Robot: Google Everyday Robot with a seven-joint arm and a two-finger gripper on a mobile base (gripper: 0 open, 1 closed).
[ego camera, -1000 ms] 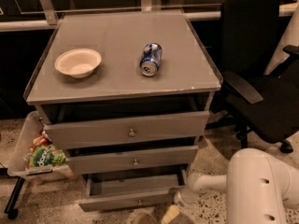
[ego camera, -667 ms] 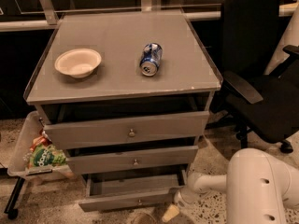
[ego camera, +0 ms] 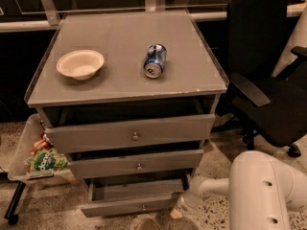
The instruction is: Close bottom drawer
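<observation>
The bottom drawer (ego camera: 129, 206) is the lowest of three grey drawers in a grey cabinet. It is pulled out, its flat inner floor (ego camera: 136, 190) shows, and its slim front panel has a small round knob (ego camera: 143, 207). My white arm reaches in from the lower right. My gripper (ego camera: 184, 204) is low, at the drawer's right front corner, close to the floor.
The top drawer (ego camera: 132, 133) and middle drawer (ego camera: 136, 163) stand slightly open. A white bowl (ego camera: 80, 63) and a blue can (ego camera: 155, 60) lie on the cabinet top. A black office chair (ego camera: 268, 75) stands to the right. A tray of snack bags (ego camera: 41, 159) is at the left.
</observation>
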